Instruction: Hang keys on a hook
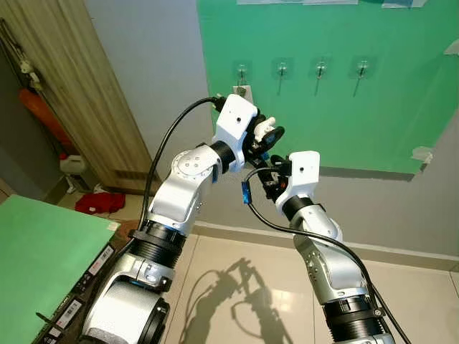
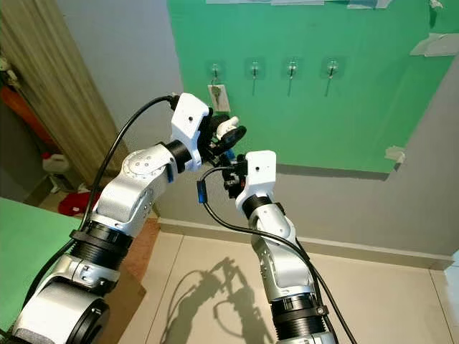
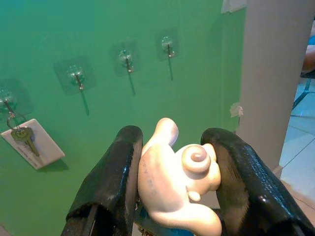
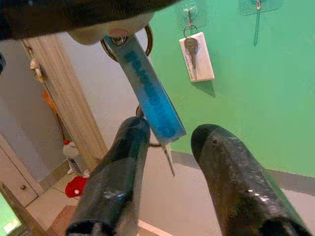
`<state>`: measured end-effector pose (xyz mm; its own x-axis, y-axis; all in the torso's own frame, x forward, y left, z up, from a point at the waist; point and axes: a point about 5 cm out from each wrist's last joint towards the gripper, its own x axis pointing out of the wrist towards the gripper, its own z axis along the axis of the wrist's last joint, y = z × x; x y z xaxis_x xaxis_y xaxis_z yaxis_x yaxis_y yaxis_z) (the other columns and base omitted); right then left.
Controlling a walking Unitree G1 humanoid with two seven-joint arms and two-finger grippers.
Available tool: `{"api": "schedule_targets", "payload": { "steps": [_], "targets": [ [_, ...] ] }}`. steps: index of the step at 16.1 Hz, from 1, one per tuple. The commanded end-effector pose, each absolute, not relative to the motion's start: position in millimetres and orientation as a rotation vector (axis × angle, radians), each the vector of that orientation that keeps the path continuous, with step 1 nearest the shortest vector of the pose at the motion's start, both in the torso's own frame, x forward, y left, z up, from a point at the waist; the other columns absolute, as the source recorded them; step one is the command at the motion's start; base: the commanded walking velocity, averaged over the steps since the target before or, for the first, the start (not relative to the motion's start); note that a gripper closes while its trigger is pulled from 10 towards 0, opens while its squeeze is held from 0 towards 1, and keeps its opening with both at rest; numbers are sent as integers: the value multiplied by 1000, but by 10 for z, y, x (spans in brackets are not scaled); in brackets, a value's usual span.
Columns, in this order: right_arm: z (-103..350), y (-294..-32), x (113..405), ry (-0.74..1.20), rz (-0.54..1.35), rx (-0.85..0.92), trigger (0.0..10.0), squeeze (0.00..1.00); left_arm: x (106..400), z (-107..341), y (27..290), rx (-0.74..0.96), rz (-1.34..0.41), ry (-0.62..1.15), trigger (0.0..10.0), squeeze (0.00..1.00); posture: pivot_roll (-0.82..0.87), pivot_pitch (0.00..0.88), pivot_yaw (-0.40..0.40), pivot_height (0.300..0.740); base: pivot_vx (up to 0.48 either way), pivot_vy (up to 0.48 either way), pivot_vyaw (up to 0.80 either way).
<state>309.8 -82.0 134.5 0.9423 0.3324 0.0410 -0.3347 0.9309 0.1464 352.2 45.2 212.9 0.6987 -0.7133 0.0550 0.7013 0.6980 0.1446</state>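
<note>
Nearest the camera, the two silver arms are rising from the bottom of the head views and meeting in front of a grey wall. The left hand point(image 3: 170, 196) is clenching a cream figurine charm point(image 3: 179, 177) between its two black fingers point(image 3: 110, 182), gripping it from both sides. In the right wrist view the same charm is sitting under the left hand at the top, and a blue strap point(image 4: 150, 93) is hanging down from it on a dark ring point(image 4: 147, 42); this is the bunch of keys point(image 4: 169, 158) to be hung, with a thin metal blade dangling below the strap's lower end.

The right hand point(image 4: 170, 147) is sitting just beneath the left one with its fingers point(image 4: 123, 157) parted, released and holding nothing. The strap's lower end is hanging in the gap between them, close to one finger; whether it is touching cannot be told.

Behind the hands, a green board point(image 1: 373, 107) is covering the wall and is carrying a row of four clear hooks point(image 1: 282, 69). The leftmost hook point(image 3: 6, 98) is already holding another key point(image 3: 24, 135) on a ring, lying against a white tag point(image 3: 34, 145). The three hooks to its right are bare.

Farther left, a wooden door point(image 1: 79, 100) is standing beside the wall, with a red cloth point(image 1: 100, 202) lying on the tiled floor point(image 1: 237, 287) at its foot. A green-topped bench point(image 1: 43, 244) is showing at the lower left of the left eye view.
</note>
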Motion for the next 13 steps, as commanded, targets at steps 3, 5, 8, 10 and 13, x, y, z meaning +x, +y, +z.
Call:
{"api": "schedule_targets", "payload": {
  "steps": [3,5,8,10,13],
  "targets": [
    [1403,-778,3078,-37,367,161,0,0,3545,2176,484,135,-777,-122,0,0,-174,0,147,740,0,0,0],
    [1405,-786,3079,-39,366,157,0,0,3545,2165,484,138,-775,-118,0,0,-175,0,146,740,0,0,0],
    [1414,-787,3080,-44,367,153,0,0,3543,2161,486,139,-778,-118,0,0,-176,0,145,740,0,0,0],
    [1418,-784,3084,-47,368,154,0,0,3544,2160,486,144,-780,-118,0,0,-174,0,146,740,0,0,0],
    [1418,-782,3086,-49,368,154,0,0,3546,2158,487,147,-780,-117,0,0,-172,0,144,740,0,0,0]
  ]
}}
